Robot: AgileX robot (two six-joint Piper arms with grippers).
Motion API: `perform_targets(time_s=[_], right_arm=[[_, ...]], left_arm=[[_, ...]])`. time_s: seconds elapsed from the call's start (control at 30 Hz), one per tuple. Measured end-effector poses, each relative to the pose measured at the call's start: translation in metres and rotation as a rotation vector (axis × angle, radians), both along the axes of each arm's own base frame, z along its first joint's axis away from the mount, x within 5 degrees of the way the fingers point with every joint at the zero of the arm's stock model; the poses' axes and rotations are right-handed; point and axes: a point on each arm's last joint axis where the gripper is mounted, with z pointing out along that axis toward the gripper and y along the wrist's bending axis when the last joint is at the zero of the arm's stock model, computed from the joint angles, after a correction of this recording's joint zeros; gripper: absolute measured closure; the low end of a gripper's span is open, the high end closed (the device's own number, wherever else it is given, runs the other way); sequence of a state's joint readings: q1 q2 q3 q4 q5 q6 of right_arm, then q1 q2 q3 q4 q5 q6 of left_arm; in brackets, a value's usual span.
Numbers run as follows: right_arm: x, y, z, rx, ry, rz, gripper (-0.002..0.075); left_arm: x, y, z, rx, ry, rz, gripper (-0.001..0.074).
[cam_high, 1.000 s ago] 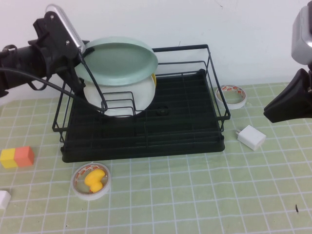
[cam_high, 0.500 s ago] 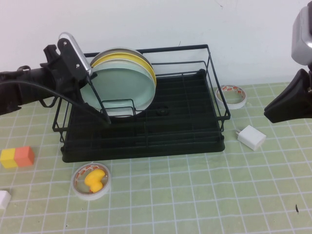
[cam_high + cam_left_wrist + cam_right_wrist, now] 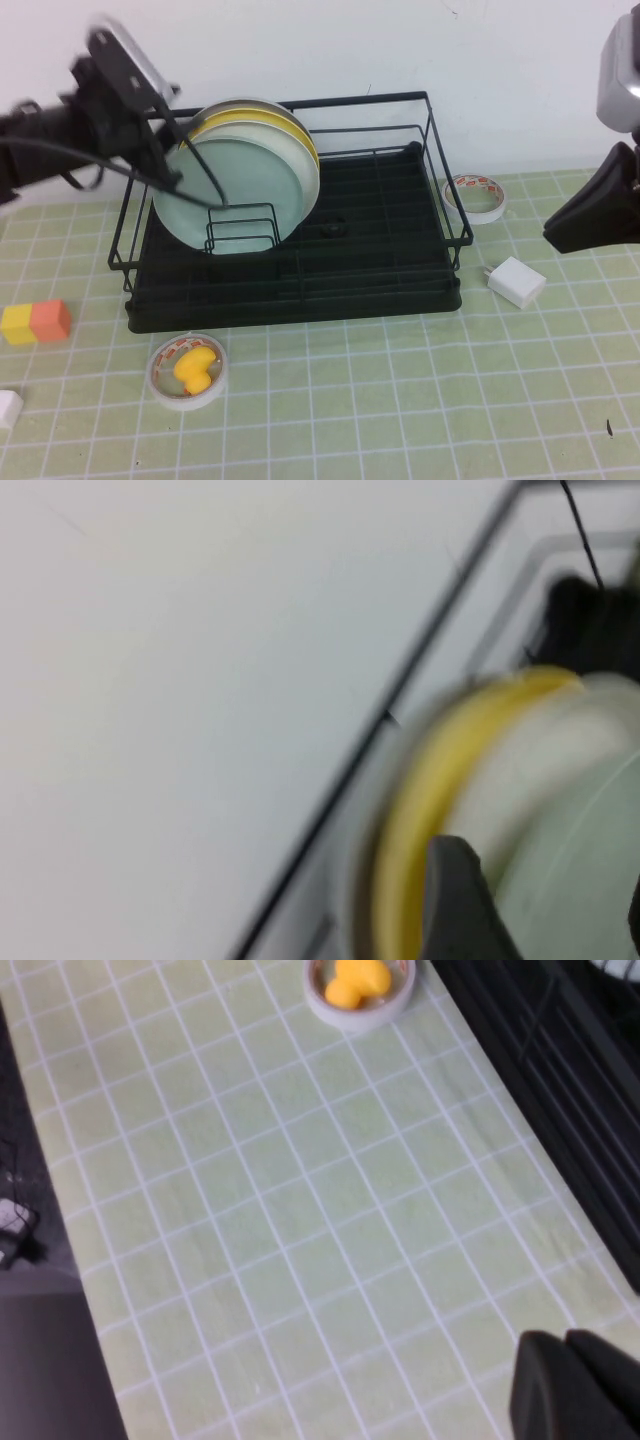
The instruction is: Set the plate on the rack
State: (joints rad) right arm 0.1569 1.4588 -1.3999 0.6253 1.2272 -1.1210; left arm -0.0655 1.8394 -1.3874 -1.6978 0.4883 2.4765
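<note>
The pale mint-green plate (image 3: 240,195) stands on edge at the left end of the black wire rack (image 3: 380,270), between the dividers. It leans on a cream-white plate (image 3: 308,185) and a yellow plate (image 3: 300,135) behind it. My left gripper (image 3: 195,185) is open at the plate's upper left rim, with its fingers spread over the plate's face. In the left wrist view the plate (image 3: 570,880) shows between the spread fingers of my left gripper (image 3: 545,910). My right gripper (image 3: 590,215) hovers at the far right, shut and empty, which the right wrist view (image 3: 575,1380) also shows.
A tape roll holding a yellow object (image 3: 187,372) lies in front of the rack. Another tape roll (image 3: 474,195) and a white block (image 3: 516,282) lie to its right. Yellow and orange cubes (image 3: 35,322) and a white piece (image 3: 8,408) sit at the left edge.
The mint plate went from tilted flat above the rack to standing on edge in it. My left gripper has let go and drawn back up and to the left. The right arm stayed still.
</note>
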Motion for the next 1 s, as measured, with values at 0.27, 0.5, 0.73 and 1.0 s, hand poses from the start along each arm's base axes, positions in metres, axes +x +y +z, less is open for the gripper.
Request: perform_targets(time_s=[0.27,0.5,0.73,1.0], right_arm=[[-0.010,-0.034,0.002,-0.318,0.009,-0.257,0.0728],[-0.025,-0.066,0.026,-0.479,-0.126,-0.581,0.0728],[-0.058,-0.067,0.037,-0.327,-0.311,-0.635,0.0728],[-0.116,-0.055,0.010,-0.105,-0.424,-0.494,0.0728]], left_arm=[[-0.051,0.015,0.102,-0.300,-0.055,0.201,0.0586],[-0.116,0.048,0.151,-0.432,-0.164,0.513,0.0724],[-0.189,0.086,0.148,-0.612,-0.199,0.880,0.0734],[-0.258,0.084,0.086,-0.769,-0.082,0.842,0.0735]])
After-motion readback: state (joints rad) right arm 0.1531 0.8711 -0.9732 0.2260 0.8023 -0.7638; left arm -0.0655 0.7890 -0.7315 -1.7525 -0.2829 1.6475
